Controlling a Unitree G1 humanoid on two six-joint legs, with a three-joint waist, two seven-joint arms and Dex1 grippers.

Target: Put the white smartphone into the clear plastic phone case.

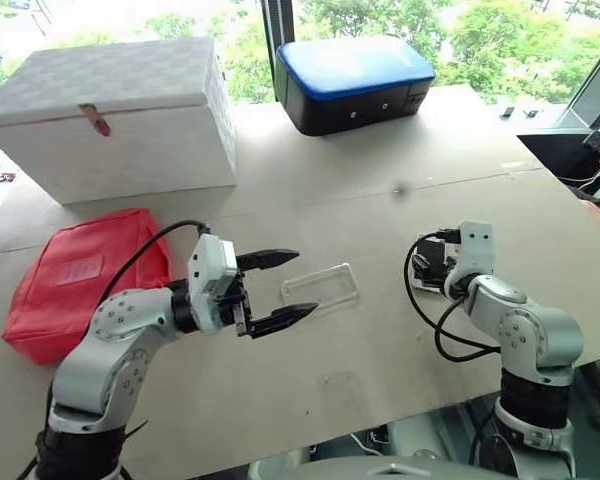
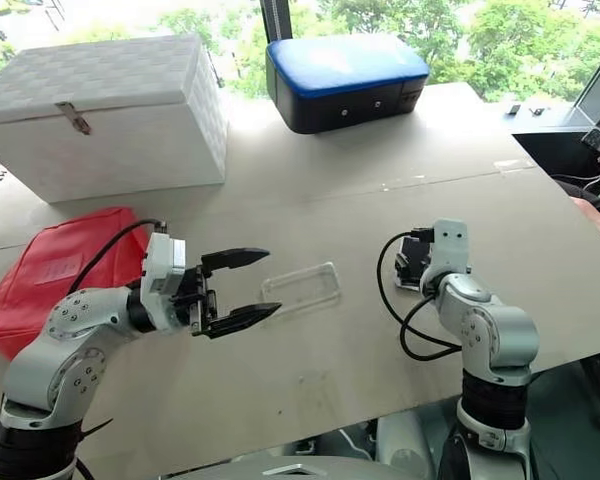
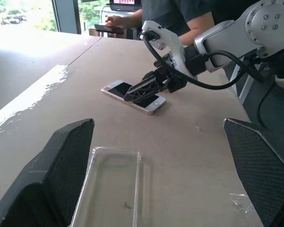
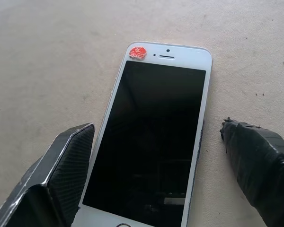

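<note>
Tabletop (image 1: 380, 330): white smartphone (image 4: 156, 137) between right pincer (image 4: 161, 175) fingers

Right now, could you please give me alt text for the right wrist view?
The white smartphone lies face up on the tan tabletop, a small red sticker at one top corner. The right gripper hangs open over it, one black finger on each side.

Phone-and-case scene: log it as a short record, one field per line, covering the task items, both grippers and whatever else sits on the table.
white smartphone: flat on table, screen up, red sticker by its top edge
clear plastic phone case: empty, flat on table, apart from phone
left gripper: open, beside the case, holding nothing
right gripper: open, fingers straddling the phone, not closed on it
other items: white box, red pouch, blue-topped black case
</note>
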